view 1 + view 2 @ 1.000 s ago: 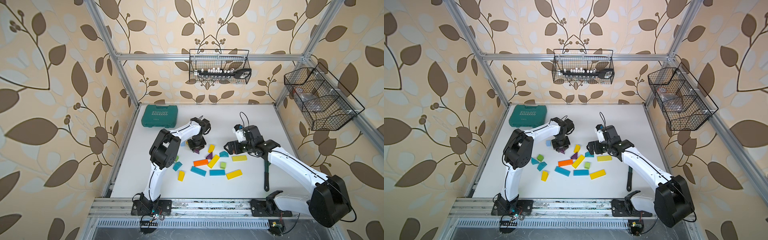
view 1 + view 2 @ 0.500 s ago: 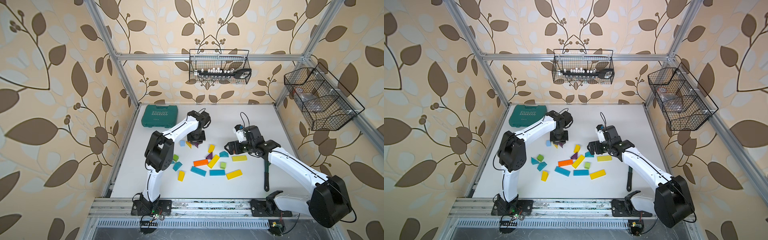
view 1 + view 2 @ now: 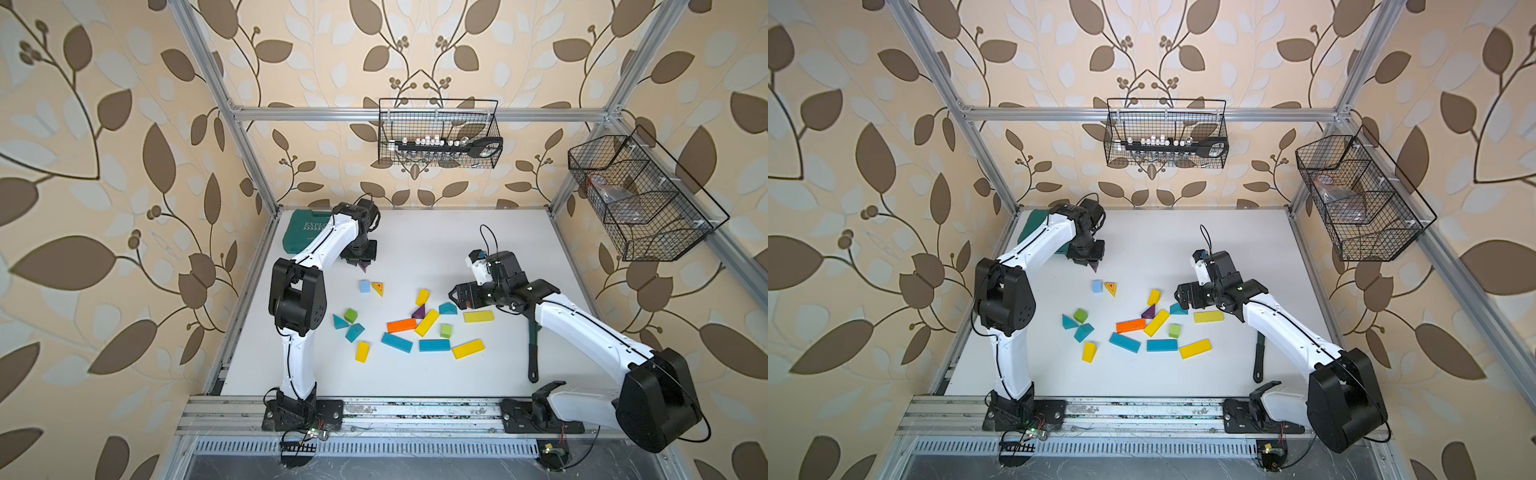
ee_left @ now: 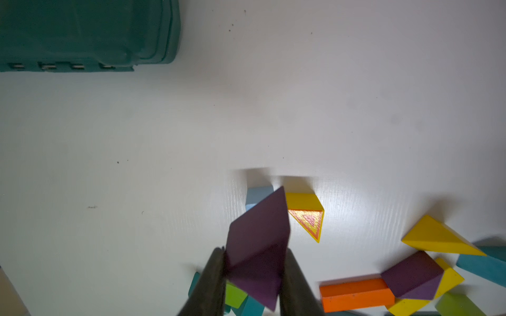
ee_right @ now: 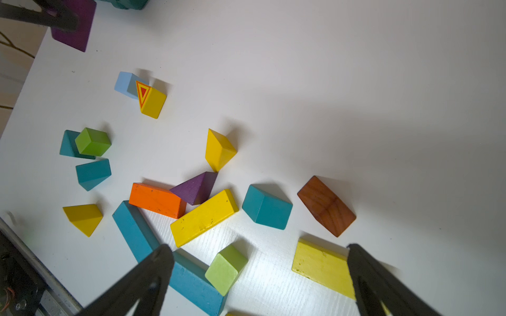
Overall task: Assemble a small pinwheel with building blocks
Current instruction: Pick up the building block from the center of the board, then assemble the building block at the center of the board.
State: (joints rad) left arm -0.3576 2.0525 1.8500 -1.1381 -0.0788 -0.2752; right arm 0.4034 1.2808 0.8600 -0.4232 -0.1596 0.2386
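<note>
My left gripper [image 3: 360, 262] is shut on a purple wedge [image 4: 260, 232] and holds it off the table near the back left, beyond a pale blue cube [image 3: 364, 286] and a yellow wedge with a red triangle face [image 3: 377, 288]. The other building blocks lie scattered mid-table: an orange bar [image 3: 401, 325], a yellow bar [image 3: 427, 323], teal bars [image 3: 397, 342], green cubes [image 3: 446, 330], teal wedges [image 3: 355, 332] and a second purple wedge [image 5: 195, 188]. My right gripper [image 5: 260, 253] hangs open over the blocks' right edge, near a pale yellow bar [image 5: 320, 266] and a brown block [image 5: 326, 206].
A teal tool case [image 3: 305, 235] lies at the back left, partly under my left arm. A dark wrench [image 3: 533, 353] lies on the right beside my right arm. Wire baskets hang on the back wall [image 3: 438, 133] and the right wall [image 3: 640, 199].
My left gripper has closed on the purple wedge and carried it up and back-left, toward the tool case. The right arm has stayed still.
</note>
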